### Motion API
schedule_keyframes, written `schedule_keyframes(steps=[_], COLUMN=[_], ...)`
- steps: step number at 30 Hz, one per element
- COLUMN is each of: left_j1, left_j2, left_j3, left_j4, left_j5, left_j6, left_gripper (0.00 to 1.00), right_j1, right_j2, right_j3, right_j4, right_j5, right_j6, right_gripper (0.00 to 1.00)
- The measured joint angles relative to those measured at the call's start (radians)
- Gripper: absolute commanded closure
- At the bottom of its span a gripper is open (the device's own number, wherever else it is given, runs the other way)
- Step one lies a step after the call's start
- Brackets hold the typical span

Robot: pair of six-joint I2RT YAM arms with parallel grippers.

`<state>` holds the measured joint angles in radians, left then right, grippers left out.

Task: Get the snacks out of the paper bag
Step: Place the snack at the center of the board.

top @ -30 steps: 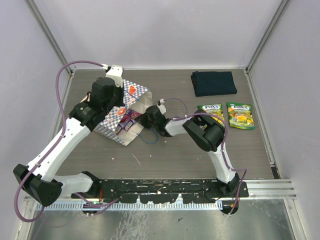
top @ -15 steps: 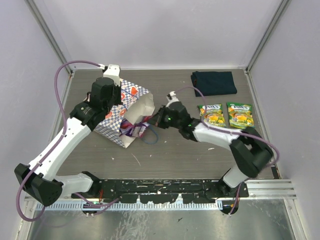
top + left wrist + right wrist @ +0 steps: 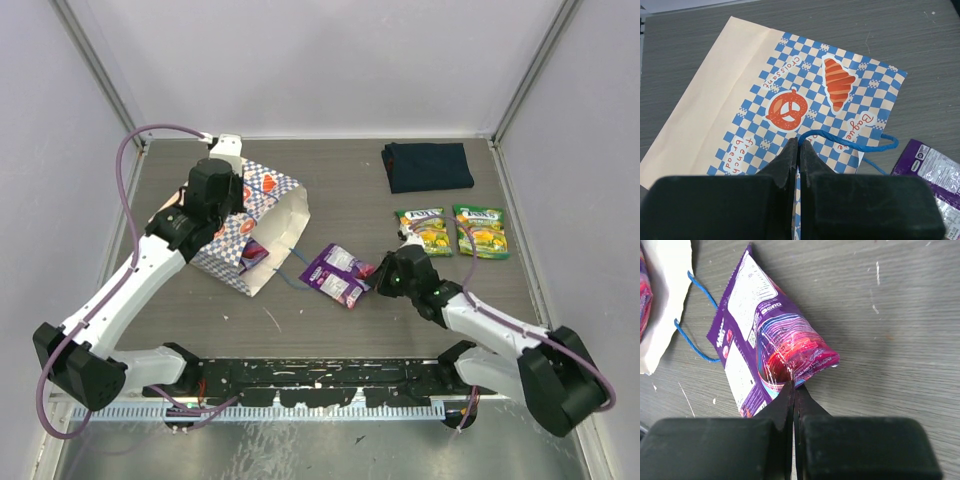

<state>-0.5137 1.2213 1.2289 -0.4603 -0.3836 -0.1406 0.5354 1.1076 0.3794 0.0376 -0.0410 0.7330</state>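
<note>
The paper bag (image 3: 278, 205) lies on its side, mouth facing right; its checkered side fills the left wrist view (image 3: 715, 90). My left gripper (image 3: 232, 208) is shut on the loop of the bag's upper blue cord handle (image 3: 855, 145). My right gripper (image 3: 376, 285) is shut on the edge of a curled purple snack packet (image 3: 795, 352), which lies on the table just right of the bag (image 3: 338, 272). Another packet (image 3: 253, 252) shows in the bag's mouth. Two green packets (image 3: 422, 228) (image 3: 480, 232) lie at the right.
A dark navy folded cloth (image 3: 428, 166) lies at the back right. The bag's lower blue cord (image 3: 690, 335) trails on the table beside the purple packet. Metal rails run along the near edge (image 3: 330, 375). Walls enclose the table on three sides.
My right gripper has drawn back out of the bag's mouth to the right, pulling a purple packet out onto the table. The left gripper has kept its hold on the bag.
</note>
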Motion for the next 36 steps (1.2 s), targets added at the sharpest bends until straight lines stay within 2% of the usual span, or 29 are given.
schedule_keyframes(steps=[5, 11, 16, 21, 27, 31, 36], left_j1=[0.006, 0.011, 0.012, 0.014, 0.043, 0.09, 0.133], left_j2=[-0.001, -0.003, -0.01, -0.011, -0.005, 0.024, 0.061], left_j3=[-0.006, -0.006, -0.007, -0.007, -0.006, -0.003, 0.003], left_j4=[0.0, 0.0, 0.001, 0.006, 0.027, 0.034, 0.034], left_j5=[-0.005, -0.006, -0.006, -0.01, -0.015, -0.014, -0.024], left_j6=[0.0, 0.0, 0.0, 0.001, 0.018, 0.026, 0.026], left_gripper=[1.0, 1.0, 1.0, 1.0, 1.0, 1.0, 1.0], right_j1=[0.0, 0.0, 0.0, -0.001, -0.001, 0.005, 0.027], right_j2=[-0.121, -0.061, 0.13, 0.467, 0.78, 0.874, 0.824], right_j3=[0.045, 0.328, 0.639, 1.025, 1.291, 1.325, 1.189], right_j4=[-0.122, -0.28, -0.344, -0.436, -0.501, -0.51, -0.468], right_j5=[0.08, 0.111, 0.13, 0.132, 0.195, 0.291, 0.315], right_j6=[-0.051, -0.048, -0.214, -0.504, -0.793, -0.961, -1.084], right_gripper=[0.99, 0.99, 0.99, 0.99, 0.99, 0.99, 0.99])
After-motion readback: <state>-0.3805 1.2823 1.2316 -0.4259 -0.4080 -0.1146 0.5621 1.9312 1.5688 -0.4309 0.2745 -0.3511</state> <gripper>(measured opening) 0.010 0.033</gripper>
